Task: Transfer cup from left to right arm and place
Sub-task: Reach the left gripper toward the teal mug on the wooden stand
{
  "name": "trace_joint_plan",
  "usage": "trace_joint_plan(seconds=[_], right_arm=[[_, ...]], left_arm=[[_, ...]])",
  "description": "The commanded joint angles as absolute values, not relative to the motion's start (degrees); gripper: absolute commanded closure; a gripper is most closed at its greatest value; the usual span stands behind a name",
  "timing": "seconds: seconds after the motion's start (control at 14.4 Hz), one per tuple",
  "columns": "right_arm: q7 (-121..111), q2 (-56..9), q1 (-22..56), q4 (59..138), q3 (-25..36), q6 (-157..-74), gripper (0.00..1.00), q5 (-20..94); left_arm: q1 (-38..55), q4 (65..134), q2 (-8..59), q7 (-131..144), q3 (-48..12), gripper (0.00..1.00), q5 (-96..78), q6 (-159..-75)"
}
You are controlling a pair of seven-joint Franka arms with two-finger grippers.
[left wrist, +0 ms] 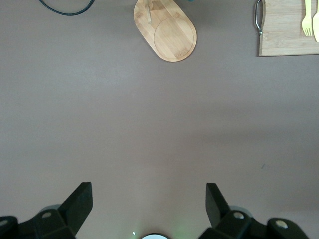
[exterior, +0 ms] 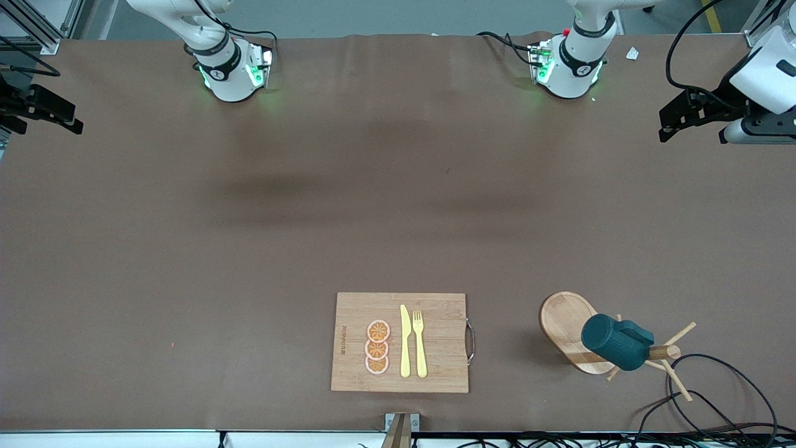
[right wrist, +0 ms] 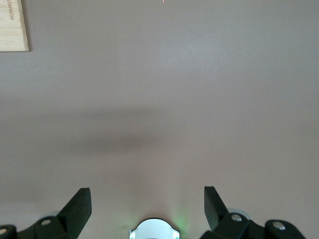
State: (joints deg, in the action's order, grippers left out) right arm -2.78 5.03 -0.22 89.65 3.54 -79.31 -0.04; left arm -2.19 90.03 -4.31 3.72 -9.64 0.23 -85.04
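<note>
Here your dark teal ribbed cup (exterior: 615,341) hangs tilted on the wooden peg stand (exterior: 569,323); left gripper (left wrist: 149,204) and right gripper (right wrist: 148,206) wait empty, fingers spread, above bare table.

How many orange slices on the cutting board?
3. Orange slices sit in a touching row on the cutting board, beside the knife: one farthest from the front camera, one middle, one nearest. None seems hidden.
</note>
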Motion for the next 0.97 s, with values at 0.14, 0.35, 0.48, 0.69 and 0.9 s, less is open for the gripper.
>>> trace_joint_plan(seconds=[0.14,0.35,0.48,0.69,0.9], right_arm=[[-2.9,6.3,-0.2,90.7,3.6,-79.5,0.00,0.8],[-2.9,6.3,-0.2,90.7,3.6,-79.5,0.00,0.8],[-2.9,6.3,-0.2,90.7,3.6,-79.5,0.00,0.8],[-3.0,6.3,-0.2,90.7,3.6,-79.5,0.00,0.8],[-3.0,6.3,-0.2,90.7,3.6,-79.6,0.00,0.8]], left_arm=[[-2.5,88.1,-3.7,2.7,-9.7,0.00,-0.4,-83.8],[-2.5,83.1,1.3,3.0,-9.6,0.00,-0.4,-83.8],[-3.8,81.6,4.3,3.6,-9.6,0.00,-0.8,-84.0],[-7.3,81.6,8.0,7.9,-9.5,0.00,-6.9,-87.8],[-9.2,81.6,11.6,12.7,-9.5,0.00,-9.4,-94.2]])
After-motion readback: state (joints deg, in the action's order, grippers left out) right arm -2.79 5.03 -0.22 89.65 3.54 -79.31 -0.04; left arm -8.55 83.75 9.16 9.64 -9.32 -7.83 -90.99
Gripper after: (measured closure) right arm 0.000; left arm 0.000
